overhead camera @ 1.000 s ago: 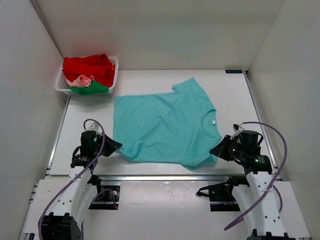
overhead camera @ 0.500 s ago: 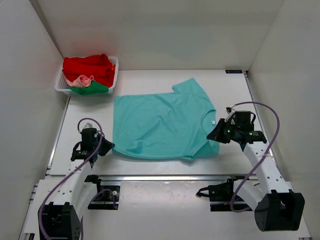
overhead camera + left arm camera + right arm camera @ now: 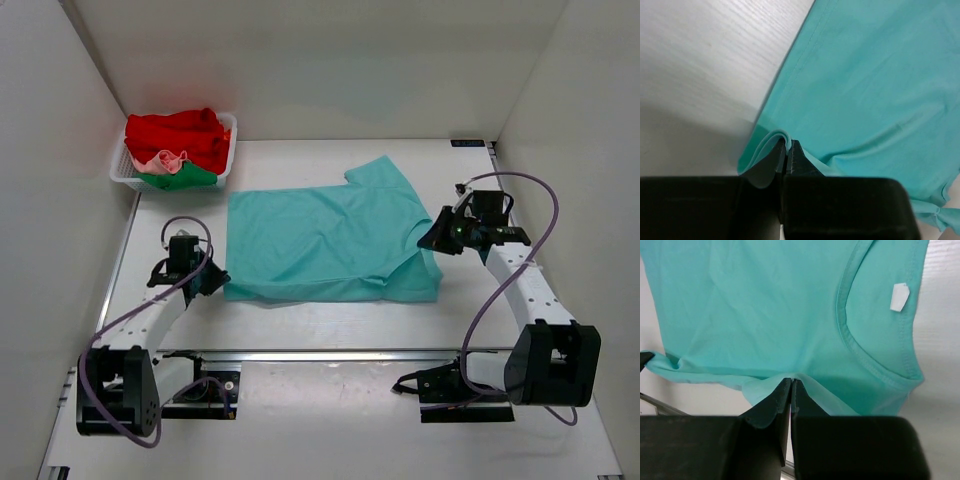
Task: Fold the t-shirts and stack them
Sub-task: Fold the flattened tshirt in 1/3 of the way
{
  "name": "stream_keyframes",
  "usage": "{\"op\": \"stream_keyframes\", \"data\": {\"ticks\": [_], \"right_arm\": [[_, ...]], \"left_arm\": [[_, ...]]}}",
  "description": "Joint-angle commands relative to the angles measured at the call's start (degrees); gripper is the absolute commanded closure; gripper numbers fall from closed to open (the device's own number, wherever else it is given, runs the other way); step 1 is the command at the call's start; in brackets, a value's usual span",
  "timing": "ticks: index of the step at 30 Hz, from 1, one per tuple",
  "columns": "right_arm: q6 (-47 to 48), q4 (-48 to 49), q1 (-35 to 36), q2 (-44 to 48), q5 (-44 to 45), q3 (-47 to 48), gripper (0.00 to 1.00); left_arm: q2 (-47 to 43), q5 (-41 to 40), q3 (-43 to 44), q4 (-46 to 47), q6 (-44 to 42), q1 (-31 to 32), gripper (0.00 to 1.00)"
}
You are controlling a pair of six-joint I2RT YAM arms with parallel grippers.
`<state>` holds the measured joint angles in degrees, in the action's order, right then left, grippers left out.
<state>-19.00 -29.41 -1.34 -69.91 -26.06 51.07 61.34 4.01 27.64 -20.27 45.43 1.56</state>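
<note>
We are on the first fold of the teal t-shirt [image 3: 320, 235], spread mid-frame on the counter [image 3: 300, 325] in the top view. Our left claw [image 3: 210, 282] is pinched tight on its hem corner at centre left. Our right claw [image 3: 430, 240] is clamped on a cloth edge near the collar, centre right. Next, we judge, both should let go. Both arms reach forward and low, wrists turned inward. The red, green and pink shirts [image 3: 180, 140] sit in the basket [image 3: 120, 176], upper left.
</note>
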Motion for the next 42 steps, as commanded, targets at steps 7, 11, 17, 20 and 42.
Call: {"op": "stream_keyframes", "data": {"ticks": [7,11,17,20,42], "right_arm": [[2.0,5.5,-0.9,-8.4,0.2,7.4,1.0],[2.2,6.3,-0.1,-12.6,0.8,10.0,1.0],[2.6,6.9,0.9,-17.7,1.3,14.5,1.0],[2.9,6.6,1.0,-20.5,1.5,17.1,1.0],[-2.1,13.4,8.7,-10.1,8.5,0.9,0.74]], "left_arm": [[9.0,0.6,5.1,3.7,-3.8,0.3,0.99],[11.5,0.6,6.4,4.9,-4.9,0.0,0.99],[15.8,-0.6,10.9,5.0,-7.0,-0.1,0.99],[18.7,-0.5,13.1,5.2,-7.9,-0.4,0.92],[17.9,-1.6,13.1,-2.7,-13.9,9.9,0.49]]}}
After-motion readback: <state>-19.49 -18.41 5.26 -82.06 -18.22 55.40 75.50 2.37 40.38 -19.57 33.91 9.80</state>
